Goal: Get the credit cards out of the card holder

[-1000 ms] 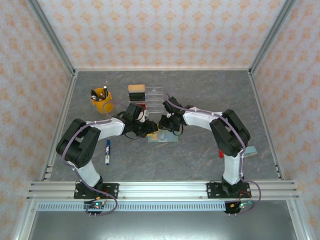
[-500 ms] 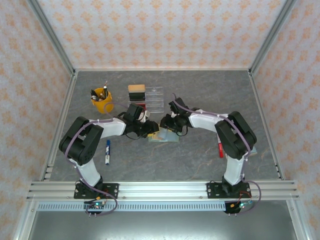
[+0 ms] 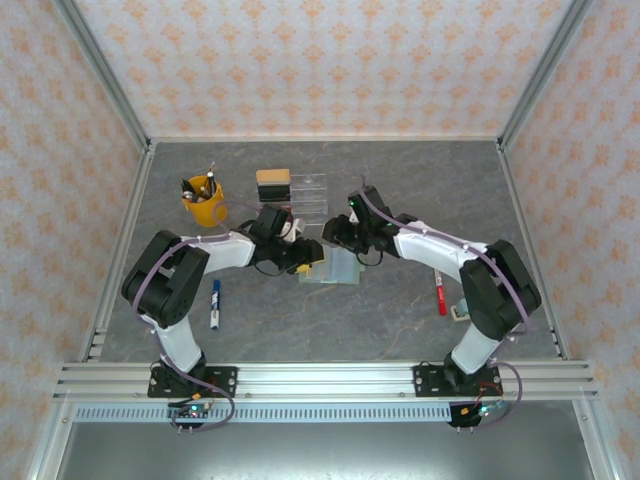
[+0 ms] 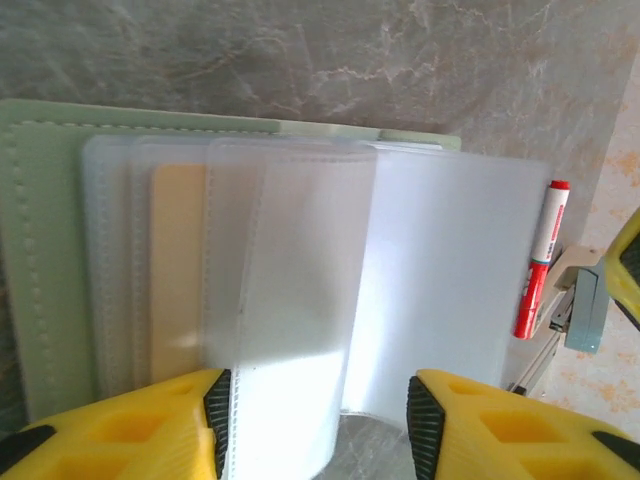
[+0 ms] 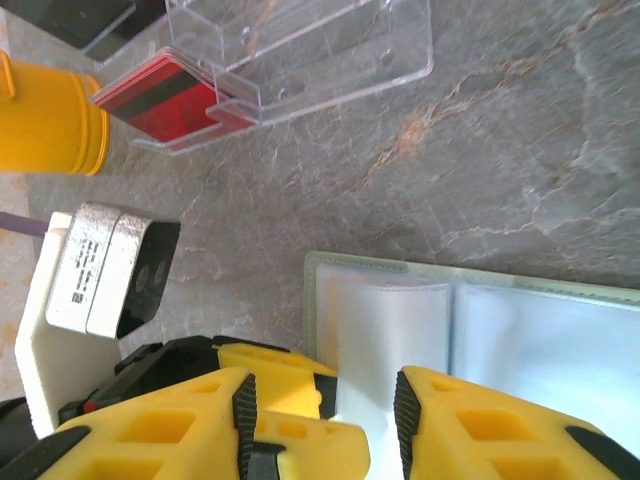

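Between the parted fingers of my left gripper lay the card holder, a tan card sleeved inside; my right gripper was spread too; the marker print was unreadable.

Beyond the card holder stands the clear tray (bare table lies nearer).

Pen cup nr clear tray; blue marker apart.

Grey marbled table, peach patterned walls
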